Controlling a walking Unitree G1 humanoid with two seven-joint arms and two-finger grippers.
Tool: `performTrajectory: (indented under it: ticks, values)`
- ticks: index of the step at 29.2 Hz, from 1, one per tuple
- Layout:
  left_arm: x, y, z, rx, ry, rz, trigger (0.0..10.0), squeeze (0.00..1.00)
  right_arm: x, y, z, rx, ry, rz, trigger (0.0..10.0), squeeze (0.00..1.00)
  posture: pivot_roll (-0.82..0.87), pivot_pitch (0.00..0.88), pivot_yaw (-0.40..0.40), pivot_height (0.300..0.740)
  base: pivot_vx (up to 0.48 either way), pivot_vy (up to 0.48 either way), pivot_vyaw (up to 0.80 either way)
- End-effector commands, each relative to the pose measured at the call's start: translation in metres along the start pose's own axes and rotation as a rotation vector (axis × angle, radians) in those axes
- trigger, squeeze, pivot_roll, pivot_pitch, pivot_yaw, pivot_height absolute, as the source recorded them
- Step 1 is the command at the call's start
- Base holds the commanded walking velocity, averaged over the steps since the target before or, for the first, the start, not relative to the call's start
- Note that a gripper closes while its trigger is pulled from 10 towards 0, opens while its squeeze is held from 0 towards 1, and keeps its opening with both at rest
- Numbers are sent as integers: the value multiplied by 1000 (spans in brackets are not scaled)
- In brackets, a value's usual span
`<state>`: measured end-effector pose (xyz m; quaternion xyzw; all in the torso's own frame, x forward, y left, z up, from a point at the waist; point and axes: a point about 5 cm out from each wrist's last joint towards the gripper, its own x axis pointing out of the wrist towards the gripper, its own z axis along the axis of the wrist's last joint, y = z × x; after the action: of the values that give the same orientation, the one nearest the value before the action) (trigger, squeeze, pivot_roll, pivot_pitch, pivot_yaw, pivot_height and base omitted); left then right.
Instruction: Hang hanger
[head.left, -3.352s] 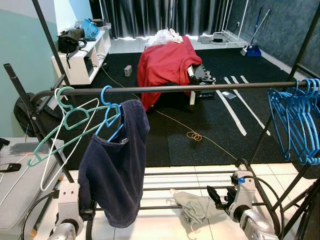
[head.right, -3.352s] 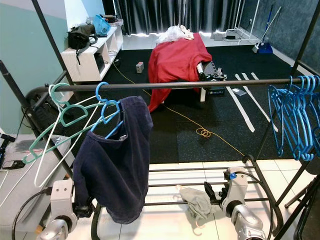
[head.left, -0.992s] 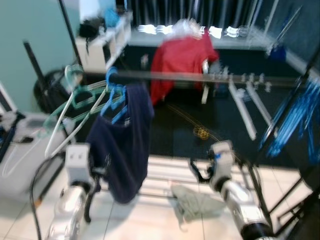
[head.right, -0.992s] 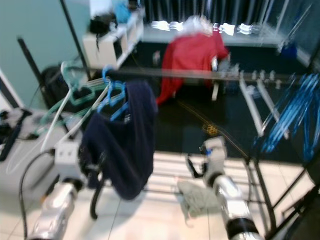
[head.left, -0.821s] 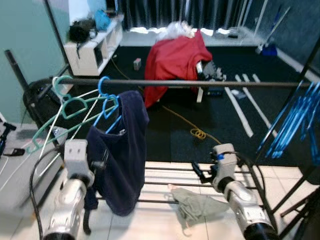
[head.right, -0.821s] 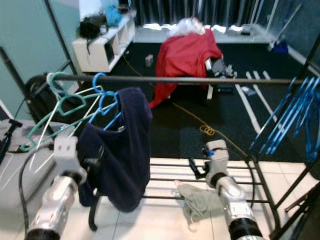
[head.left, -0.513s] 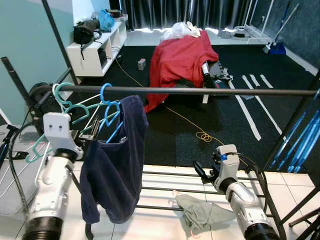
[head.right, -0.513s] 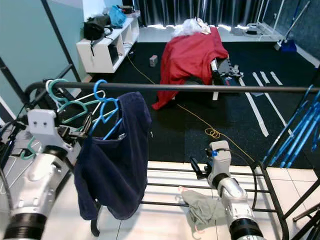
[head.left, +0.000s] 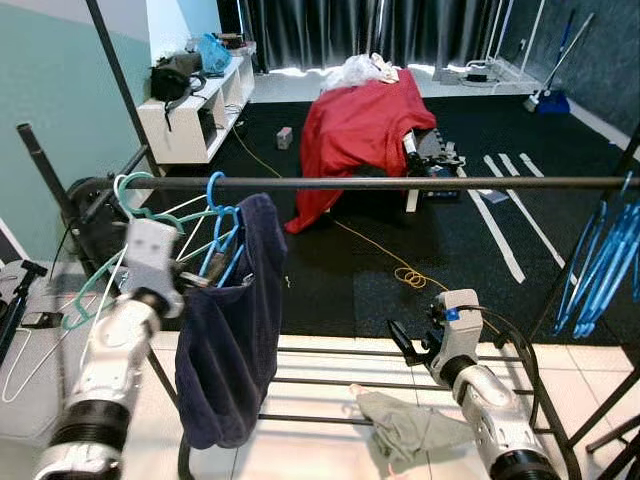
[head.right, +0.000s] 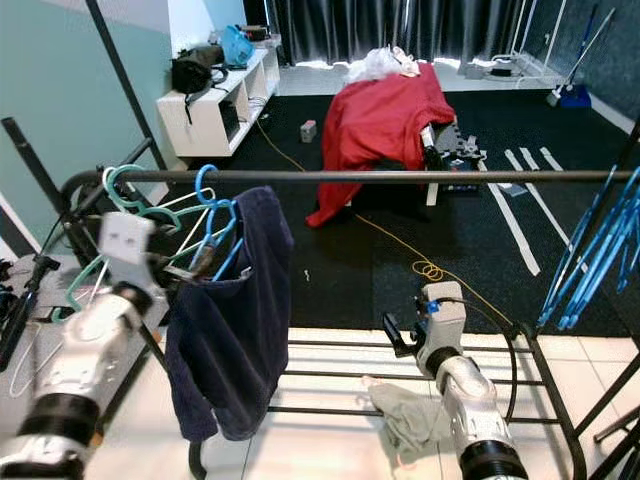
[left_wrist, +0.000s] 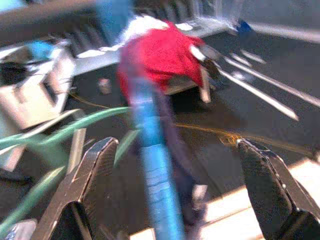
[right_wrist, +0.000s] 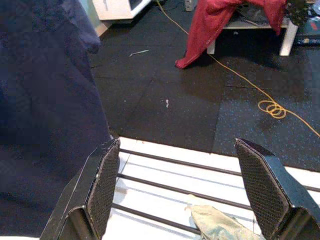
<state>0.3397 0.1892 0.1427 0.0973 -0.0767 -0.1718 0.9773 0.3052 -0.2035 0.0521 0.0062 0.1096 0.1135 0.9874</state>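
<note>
The blue plastic hanger (head.left: 218, 238) carrying a dark navy garment (head.left: 232, 330) already hooks over the black metal rail (head.left: 400, 183), near its left end. The left gripper (left_wrist: 172, 185) is raised beside it, fingers spread wide — the hanger's blue neck stands upright between them, ungripped. The right gripper (right_wrist: 182, 187), also open, hangs low — well apart.

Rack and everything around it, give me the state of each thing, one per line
Rail: level, mostly bare.
Blue hanger: hooked on rail, carrying the garment.
Navy garment: draped on blue hanger, hanging limp.
Teal hanger: hooked on rail, bare, tilted.
Blue hanger bunch: hanging at the rail's right end, bare.
Grey cloth: crumpled on the rack's lower bars.
Left gripper: open around the blue hanger.
Right gripper: open, low, holding nothing.
</note>
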Motion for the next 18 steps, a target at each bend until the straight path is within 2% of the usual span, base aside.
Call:
performTrajectory:
  ticks: [1,10,15,18]
  values:
    - [0,0,-7,10,49,-1,10000,0,-1,-1,1,-3,-3,-7,10000,0,-188,0,66,740,0,0,0]
    - [13,-4,-15,82,129,68,10000,0,-4,-1,1,-9,-6,-22,10000,0,-196,0,84,740,0,0,0]
    - [19,0,-13,48,169,157,10000,0,-4,1,1,-10,-8,-24,10000,0,-192,0,87,740,0,0,0]
    - [19,-2,-15,27,194,162,10000,0,-4,1,1,-12,-8,-24,10000,0,-189,0,88,740,0,0,0]
